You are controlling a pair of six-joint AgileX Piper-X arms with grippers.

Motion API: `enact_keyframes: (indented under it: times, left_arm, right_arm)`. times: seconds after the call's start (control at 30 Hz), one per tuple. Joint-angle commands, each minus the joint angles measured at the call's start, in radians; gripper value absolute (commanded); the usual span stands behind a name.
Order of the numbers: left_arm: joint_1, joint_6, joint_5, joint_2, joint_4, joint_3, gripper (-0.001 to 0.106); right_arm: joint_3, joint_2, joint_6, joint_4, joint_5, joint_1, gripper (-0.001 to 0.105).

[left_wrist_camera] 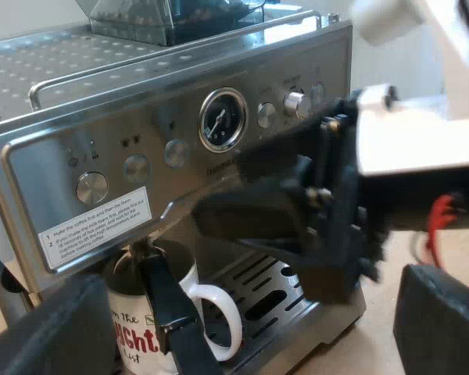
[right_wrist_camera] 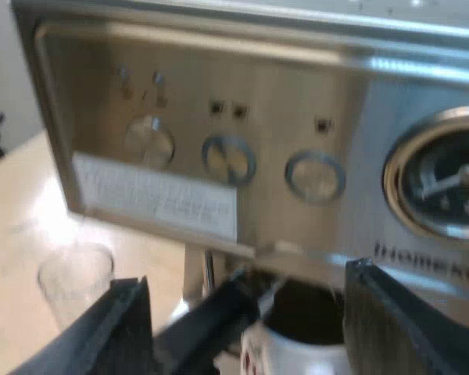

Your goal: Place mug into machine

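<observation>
Right gripper (right_wrist_camera: pixel 246 308) open, its spread fingers framing the mug (right_wrist_camera: pixel 297 344) just beyond, which stands on the drip tray (left_wrist_camera: pixel 270 285) under the machine (left_wrist_camera: pixel 180 133), behind the holder's handle (left_wrist_camera: pixel 168 312); left gripper (left_wrist_camera: pixel 250 305) also open, farther back; glass (right_wrist_camera: pixel 74 277) on the table (right_wrist_camera: pixel 16 226).

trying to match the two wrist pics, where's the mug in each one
left wrist view: the mug stands on the drip tray at the front of the espresso machine, partly behind the dark handle.
right wrist view: the mug sits just under the button panel, its dark inside showing.
shared landmark: the pressure gauge.
</observation>
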Motion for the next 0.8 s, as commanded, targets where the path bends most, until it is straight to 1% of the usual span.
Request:
enact_keyframes:
  times: [0.03,0.13,0.2,0.3,0.43,0.47,0.53,0.63,0.73,0.8]
  left_arm:
    - [-0.004,-0.013,-0.002,-0.002,-0.009,-0.001,0.079]
    - [-0.004,-0.043,0.003,-0.002,-0.009,-0.012,0.079]
    - [-0.004,-0.077,0.007,-0.002,-0.009,-0.025,0.079]
    - [-0.004,-0.079,0.007,-0.002,-0.009,-0.058,0.079]
    - [-0.004,-0.087,0.007,-0.002,-0.006,-0.101,0.079]
    - [-0.004,-0.086,0.007,-0.004,0.0,-0.113,0.079]
    - [-0.004,-0.094,0.004,-0.002,0.008,-0.124,0.079]
    - [-0.004,-0.137,0.001,0.011,0.01,-0.124,0.079]
    - [-0.004,-0.138,0.001,0.036,0.008,-0.124,0.079]
    - [-0.004,-0.138,0.001,0.071,0.007,-0.124,0.079]
  right_arm:
    - [-0.011,-0.037,-0.003,0.06,0.019,0.026,0.056]
    - [-0.011,-0.073,-0.003,0.119,0.019,0.052,0.056]
    - [-0.011,-0.091,-0.003,0.151,0.018,0.063,0.056]
    - [-0.011,-0.137,-0.003,0.2,0.009,0.075,0.056]
    - [-0.011,-0.213,-0.003,0.241,-0.096,0.078,0.056]
    - [-0.011,-0.235,-0.003,0.244,-0.157,0.076,0.056]
    - [-0.011,-0.262,-0.003,0.244,-0.205,0.067,0.056]
    - [-0.011,-0.299,-0.003,0.244,-0.212,0.036,0.056]
    - [-0.011,-0.323,-0.003,0.244,-0.232,-0.014,0.056]
    - [-0.011,-0.34,-0.003,0.244,-0.27,-0.074,0.056]
